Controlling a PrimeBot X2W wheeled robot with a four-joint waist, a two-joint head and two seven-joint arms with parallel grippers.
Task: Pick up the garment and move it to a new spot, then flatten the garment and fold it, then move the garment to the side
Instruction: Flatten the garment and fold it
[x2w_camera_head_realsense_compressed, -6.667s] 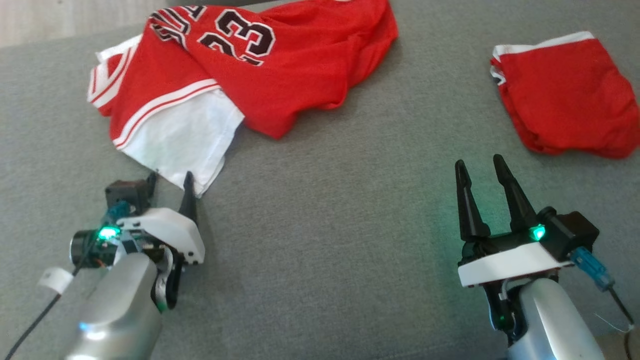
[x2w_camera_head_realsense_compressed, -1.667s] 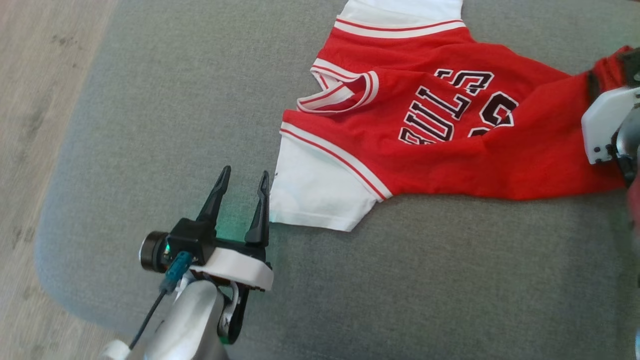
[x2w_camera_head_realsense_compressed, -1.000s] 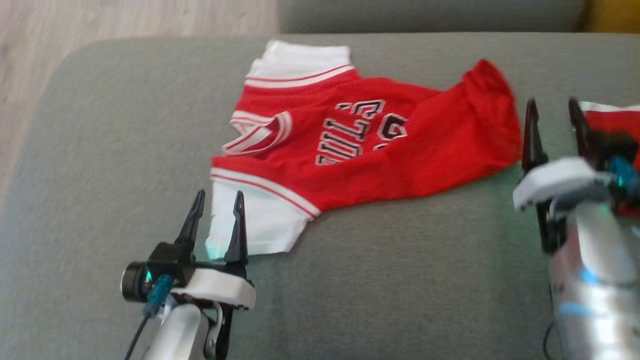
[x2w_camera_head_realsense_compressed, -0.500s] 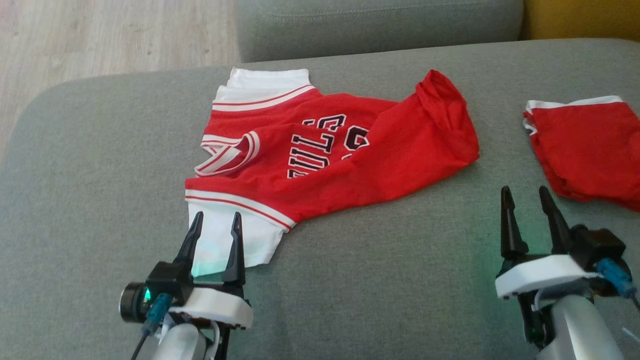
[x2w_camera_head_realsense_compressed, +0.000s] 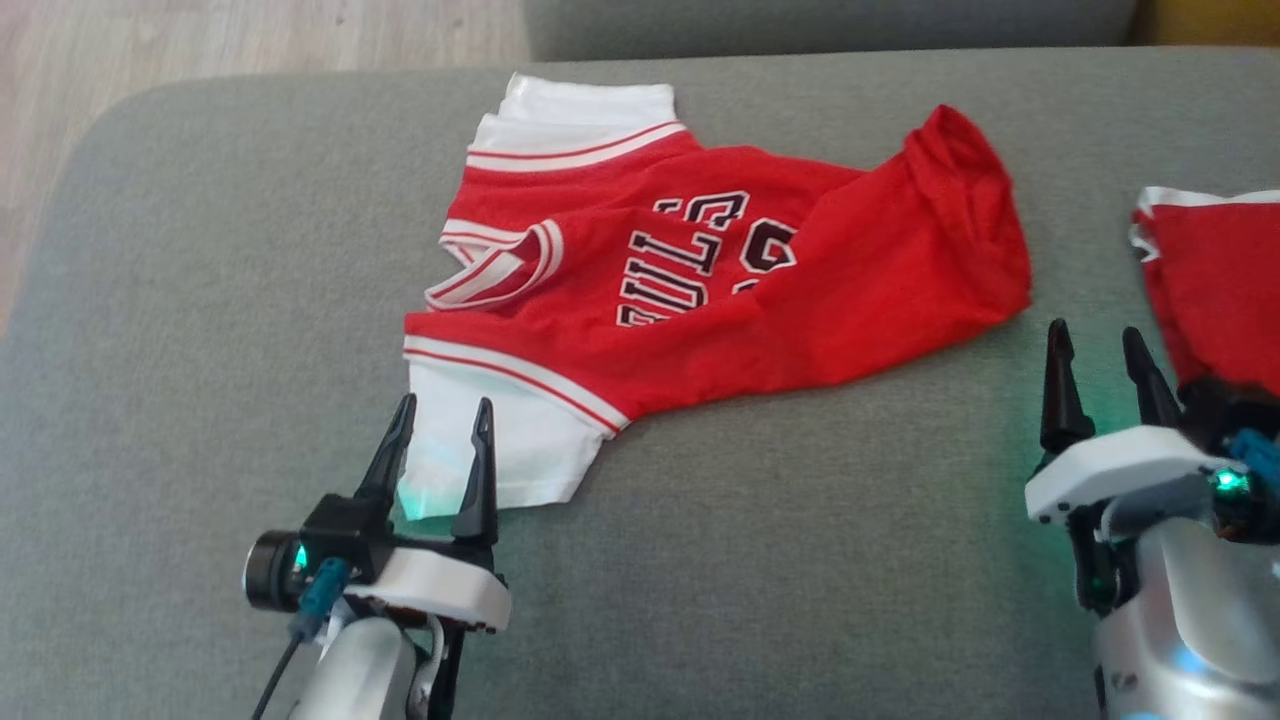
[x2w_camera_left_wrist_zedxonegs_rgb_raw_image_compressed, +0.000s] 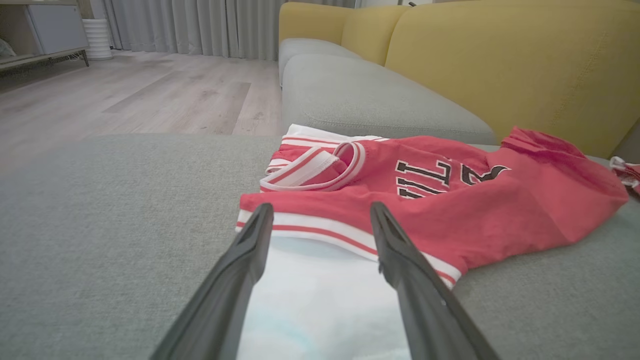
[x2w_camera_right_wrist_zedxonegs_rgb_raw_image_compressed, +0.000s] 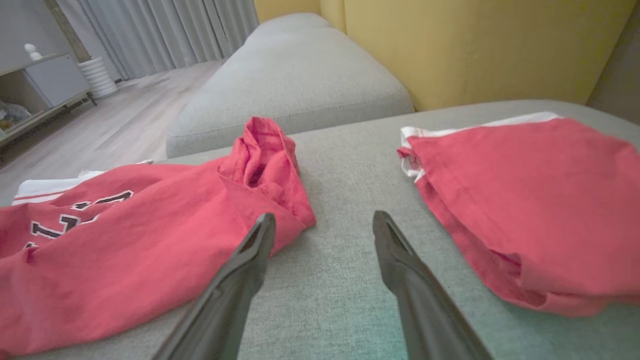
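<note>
Red jersey (x2w_camera_head_realsense_compressed: 720, 290) is lying rumpled at the far middle of the grey cushion (x2w_camera_head_realsense_compressed: 200, 300). The left claw (x2w_camera_head_realsense_compressed: 445, 403) is reaching forward, spread, over its near white sleeve (x2w_camera_head_realsense_compressed: 520, 460). The right claw (x2w_camera_head_realsense_compressed: 1094, 330), also spread, is pointing between the jersey and a second red garment (x2w_camera_head_realsense_compressed: 1220, 290).

Grey sofa seat (x2w_camera_head_realsense_compressed: 760, 560); yellow backrest (x2w_camera_left_wrist_zedxonegs_rgb_raw_image_compressed: 500, 65); pale wood floor (x2w_camera_left_wrist_zedxonegs_rgb_raw_image_compressed: 125, 100); grey curtains (x2w_camera_left_wrist_zedxonegs_rgb_raw_image_compressed: 200, 25); white cabinet (x2w_camera_right_wrist_zedxonegs_rgb_raw_image_compressed: 50, 80) beyond.

A wide grey fabric cushion (x2w_camera_head_realsense_compressed: 780, 560) carries two garments. A red jersey (x2w_camera_head_realsense_compressed: 850, 300) with white sleeves and black lettering lies rumpled across its middle, collar toward the left. Well apart on the right lies a smaller red garment (x2w_camera_head_realsense_compressed: 1215, 280) with a white edge.
</note>
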